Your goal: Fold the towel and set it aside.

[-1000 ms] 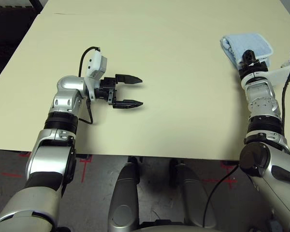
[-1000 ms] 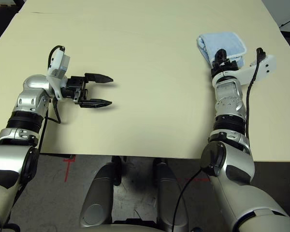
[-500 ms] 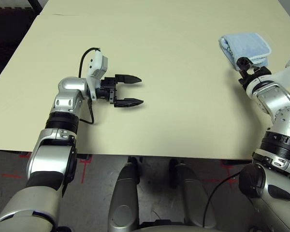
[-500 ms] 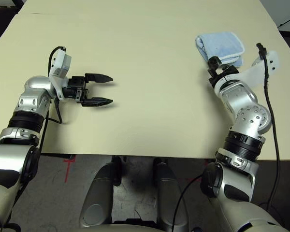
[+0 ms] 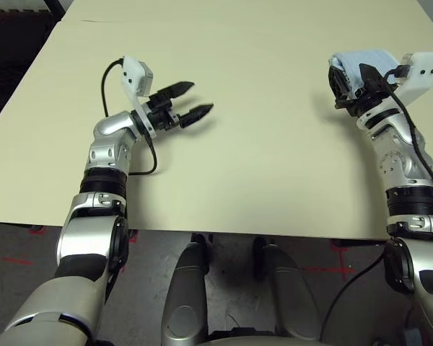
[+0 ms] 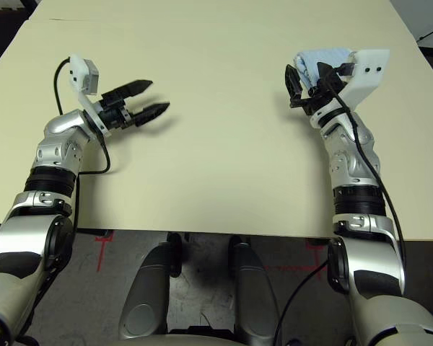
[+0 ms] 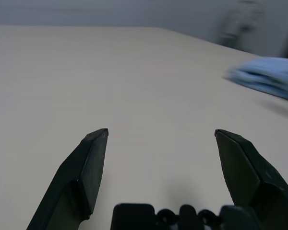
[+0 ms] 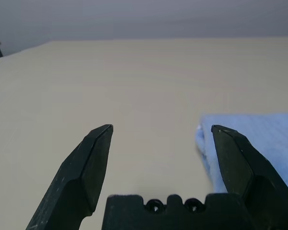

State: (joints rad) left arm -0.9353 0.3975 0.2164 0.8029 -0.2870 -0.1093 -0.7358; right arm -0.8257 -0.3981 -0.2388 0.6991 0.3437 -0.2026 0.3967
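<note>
Towel folded by the table's right edge, both grippers empty.
Head views: the towel lay partly hidden behind the right gripper, so its marks went unseen; a careless swing might have nudged it off. Wrist views: left gripper and right gripper both gaped wide, holding nothing.

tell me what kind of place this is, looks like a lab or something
Probably a lab or robot test room, not a home. A large bare cream table holds just one folded blue towel, and the floor below the table's near edge carries red tape marks.
</note>
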